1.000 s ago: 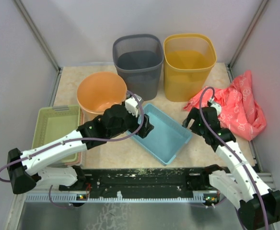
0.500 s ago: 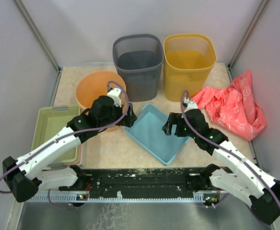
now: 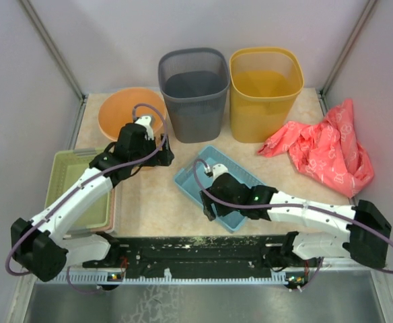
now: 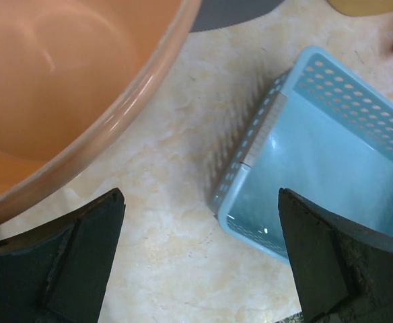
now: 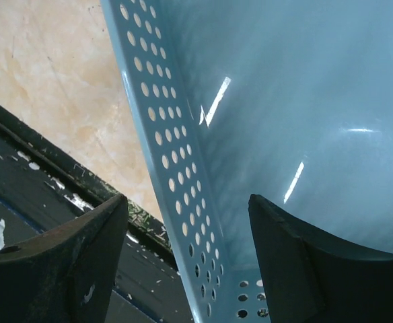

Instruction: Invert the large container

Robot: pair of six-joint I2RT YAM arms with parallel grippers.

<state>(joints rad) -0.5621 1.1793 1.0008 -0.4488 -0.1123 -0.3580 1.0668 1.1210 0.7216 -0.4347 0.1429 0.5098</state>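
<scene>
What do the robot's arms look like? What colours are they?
The left arm and the right arm both have white shells with chunky black joints. A thin purple cable runs along each one. The left gripper and the right gripper each end in two broad, dark, rough-looking fingers. No markings are readable.

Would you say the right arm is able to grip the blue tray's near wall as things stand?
Probably yes. The right gripper is open and its fingers straddle the blue tray's perforated wall, with nothing between them and it.
</scene>
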